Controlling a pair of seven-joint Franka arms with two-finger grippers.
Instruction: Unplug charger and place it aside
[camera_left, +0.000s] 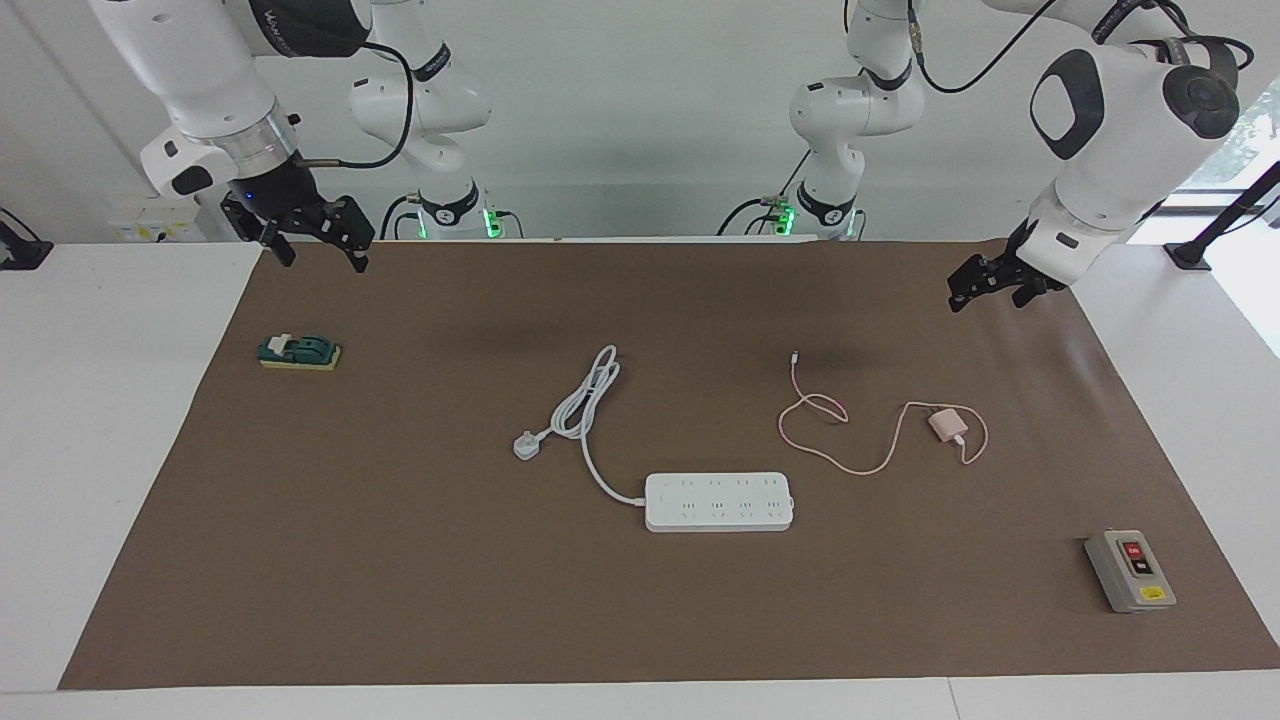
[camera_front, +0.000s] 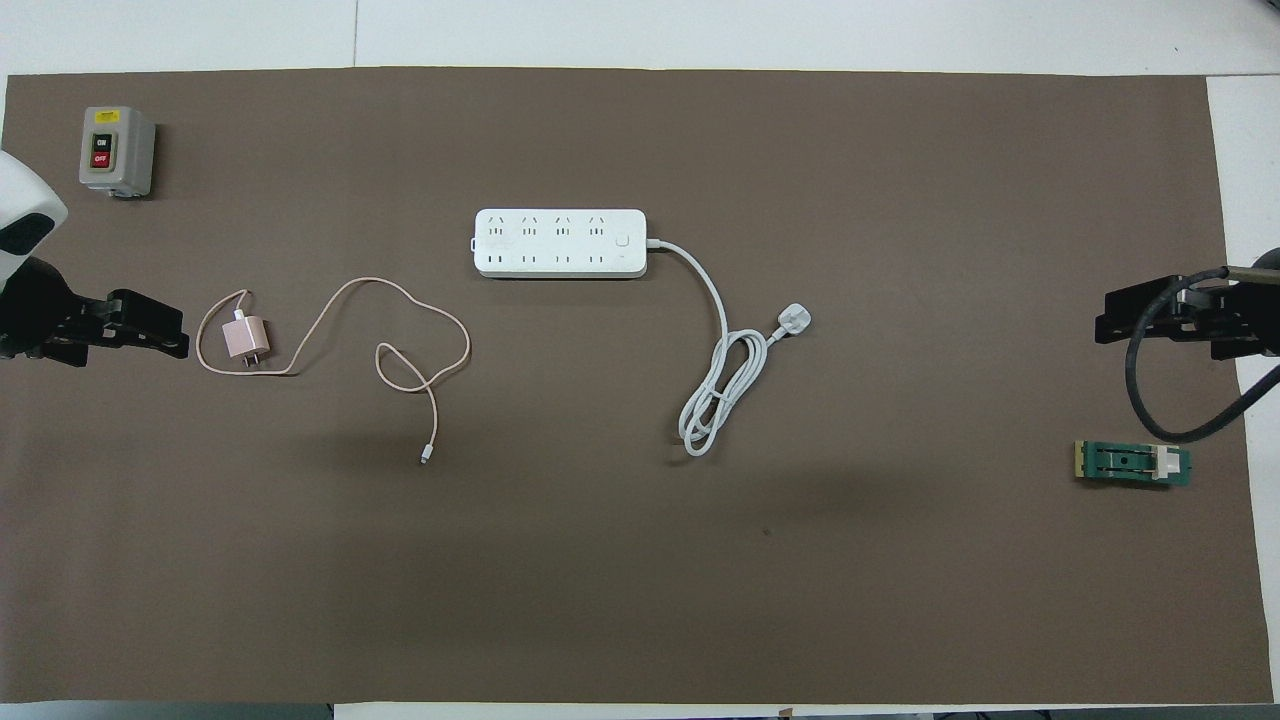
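The pale-pink charger (camera_left: 945, 425) lies loose on the brown mat (camera_left: 400, 560), apart from the white power strip (camera_left: 719, 502), toward the left arm's end and a little nearer to the robots. It also shows in the overhead view (camera_front: 245, 340), prongs bare. Its thin pink cable (camera_left: 830, 410) loops over the mat toward the strip (camera_front: 560, 243), touching nothing. My left gripper (camera_left: 985, 285) hangs open and empty over the mat's edge beside the charger (camera_front: 150, 330). My right gripper (camera_left: 318, 248) is open and empty, raised over the mat's edge at the right arm's end (camera_front: 1125, 315).
The strip's thick white cord (camera_left: 585, 400) coils toward the robots and ends in a loose white plug (camera_left: 527, 444). A grey switch box (camera_left: 1130, 570) stands farthest from the robots at the left arm's end. A green and yellow block (camera_left: 300, 352) lies under the right gripper's side.
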